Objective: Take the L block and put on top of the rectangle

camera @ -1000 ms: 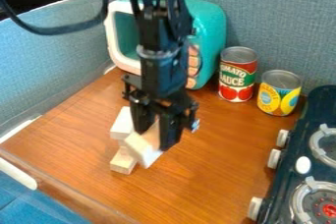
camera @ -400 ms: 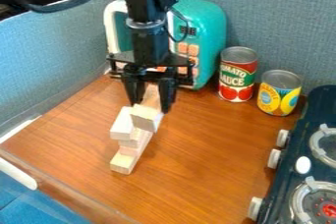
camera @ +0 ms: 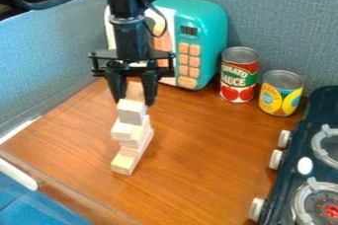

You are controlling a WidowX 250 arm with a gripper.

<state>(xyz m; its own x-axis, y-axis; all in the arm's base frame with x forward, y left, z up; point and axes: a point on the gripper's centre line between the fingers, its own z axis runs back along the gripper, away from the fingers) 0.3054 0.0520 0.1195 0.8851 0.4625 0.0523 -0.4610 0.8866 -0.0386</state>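
In the camera view, the black two-finger gripper point(camera: 134, 99) hangs left of centre in the frame, its fingers part-way apart on the two sides of a pale wooden block point(camera: 132, 112) that it has hold of. The block's light end faces the camera, with its tan part running back between the fingers; its full outline, and so whether it is the L block, cannot be told for certain. Just below it in the frame, a second pale wooden block point(camera: 122, 131) sits on a long, pale, rectangular wooden block point(camera: 124, 164) that lies on the brown wood-grain tabletop point(camera: 204, 155). Whether the held block touches the ones under it cannot be told. Compared with the first frame, the gripper has moved up and left in the frame; since the second, it has gone further left, and the held block has gone with it, from the right of the second block to just above it. The lower two have stayed put. More of the teal toy microwave's point(camera: 210, 36) buttons now show, to the right of the arm, upper centre.
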